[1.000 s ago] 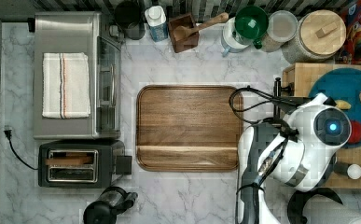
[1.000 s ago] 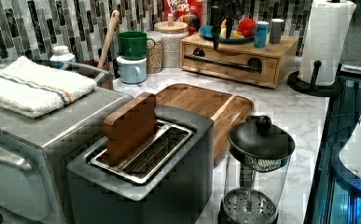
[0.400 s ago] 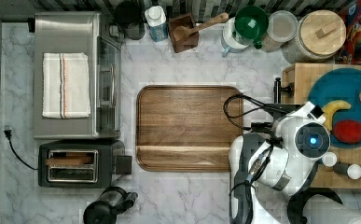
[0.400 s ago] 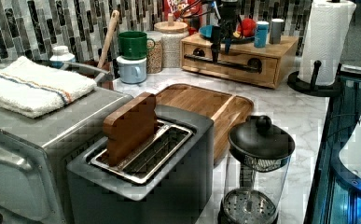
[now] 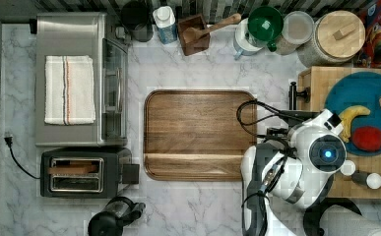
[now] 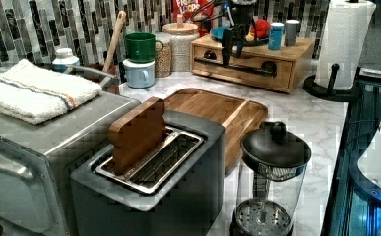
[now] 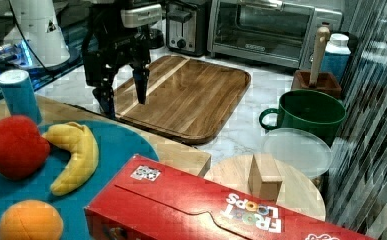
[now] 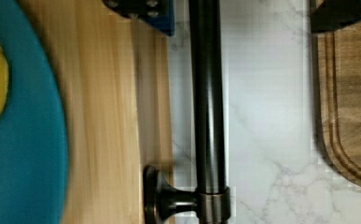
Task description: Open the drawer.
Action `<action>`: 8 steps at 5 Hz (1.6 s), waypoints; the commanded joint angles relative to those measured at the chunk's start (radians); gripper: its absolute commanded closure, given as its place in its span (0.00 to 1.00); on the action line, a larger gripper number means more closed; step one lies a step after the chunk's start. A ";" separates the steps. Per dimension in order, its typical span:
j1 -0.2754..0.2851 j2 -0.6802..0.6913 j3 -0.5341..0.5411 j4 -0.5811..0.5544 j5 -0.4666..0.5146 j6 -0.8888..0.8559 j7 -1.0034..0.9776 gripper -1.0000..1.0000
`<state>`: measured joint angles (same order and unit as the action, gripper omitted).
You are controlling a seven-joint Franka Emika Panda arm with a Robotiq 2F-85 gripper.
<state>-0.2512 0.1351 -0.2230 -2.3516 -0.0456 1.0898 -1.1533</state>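
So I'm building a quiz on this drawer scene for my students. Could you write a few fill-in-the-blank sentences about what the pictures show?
1. The open gripper hovers above the drawer's black ____.
2. The drawer sits ____, not yet pulled out.
3. On top of the drawer box, the banana lies on a ____ plate.
4. A striped towel lies on top of the toaster ____.

Missing words: handle; closed; blue; oven

1. A white marble-patterned countertop [image 5: 203, 69] carries everything.
2. On it: a dark wooden tray [image 5: 198, 132], a steel toaster oven [image 5: 77, 78], a black toaster [image 5: 82, 172], and a French press [image 6: 271, 179].
3. The light wooden drawer [image 6: 249, 61] unit and a paper towel holder [image 6: 338, 44] stand there too.
4. Mugs and jars, possibly canisters, line the back wall.
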 commanded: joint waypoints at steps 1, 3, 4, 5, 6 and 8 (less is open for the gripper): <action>0.020 0.043 0.020 -0.035 0.011 0.191 0.041 0.00; 0.029 0.080 0.035 -0.011 0.036 0.198 0.046 0.00; 0.050 0.069 0.041 -0.023 0.018 0.192 0.111 0.00; 0.079 0.069 0.054 -0.044 0.021 0.220 0.171 0.00; 0.075 0.083 0.114 -0.050 0.082 0.237 0.120 0.00; 0.129 0.094 0.173 -0.051 0.111 0.196 0.132 0.00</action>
<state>-0.2532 0.2155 -0.1869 -2.3828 0.0510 1.2637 -1.0693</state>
